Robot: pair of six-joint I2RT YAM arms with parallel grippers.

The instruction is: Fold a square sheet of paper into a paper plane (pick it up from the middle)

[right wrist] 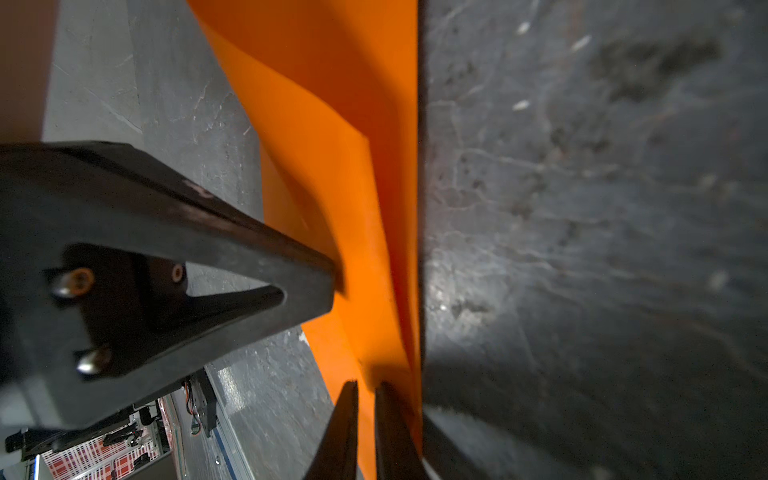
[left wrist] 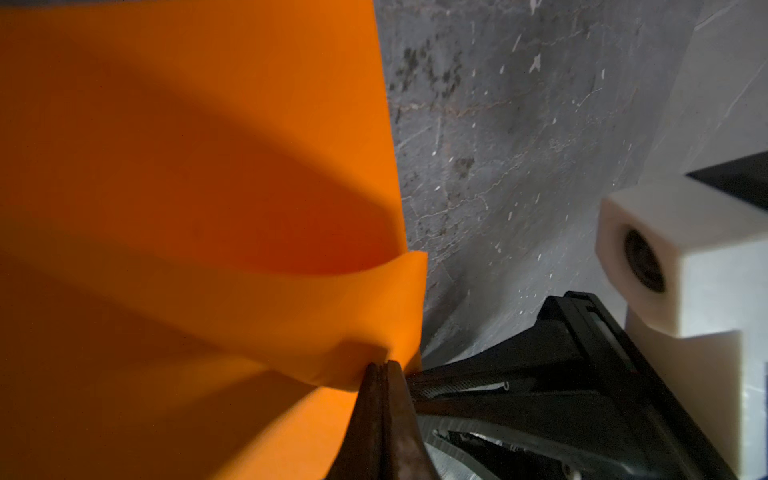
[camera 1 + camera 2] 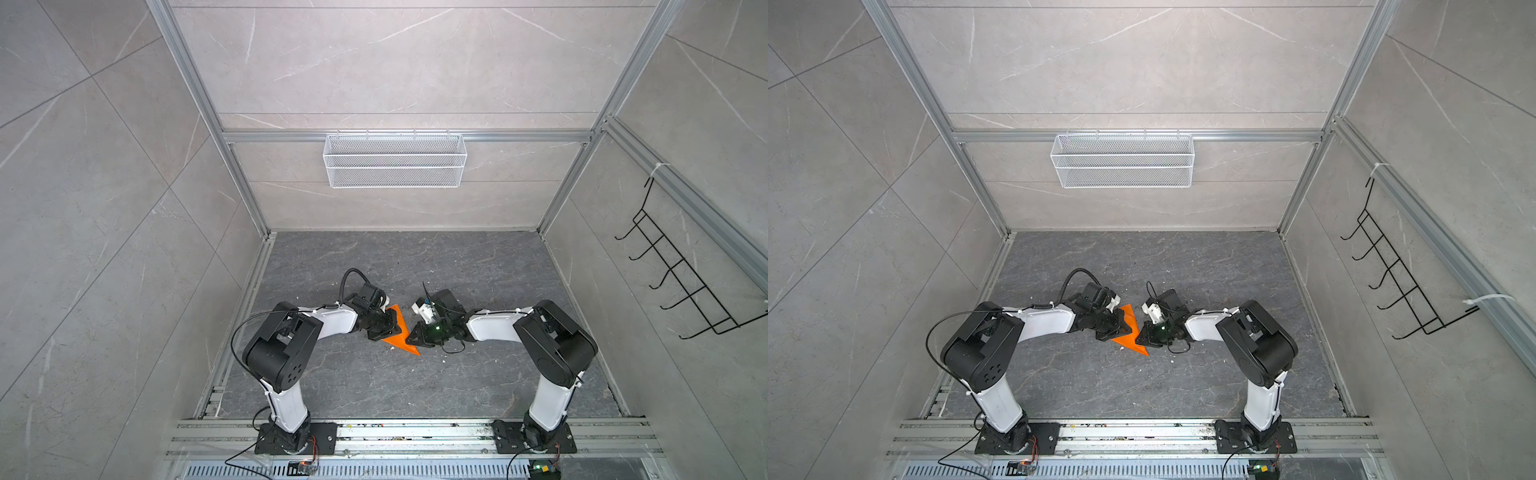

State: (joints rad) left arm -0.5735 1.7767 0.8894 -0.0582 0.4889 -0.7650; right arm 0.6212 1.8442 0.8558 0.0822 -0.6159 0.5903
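Observation:
The square sheet of paper [image 3: 401, 343] [image 3: 1133, 345] is bright orange and lies as a creased triangle on the dark slab between both arms. My left gripper [image 3: 395, 330] [image 3: 1128, 328] [image 2: 382, 365] is shut on the paper's [image 2: 208, 166] curled-up flap, which rises off the layer below. From the opposite side my right gripper [image 3: 411, 336] [image 3: 1139, 336] [image 1: 366, 384] reaches onto the paper [image 1: 332, 166]. Its jaws stand a narrow slit apart, with orange showing between them and nothing visibly pinched. No finished paper plane shows.
A white wire basket [image 3: 395, 160] hangs on the back wall. On the right wall hangs a black hook rack [image 3: 685, 270]. Aluminium rails [image 3: 415, 436] carry both arm bases at the front. White crumbs dot the dark slab [image 3: 478, 257].

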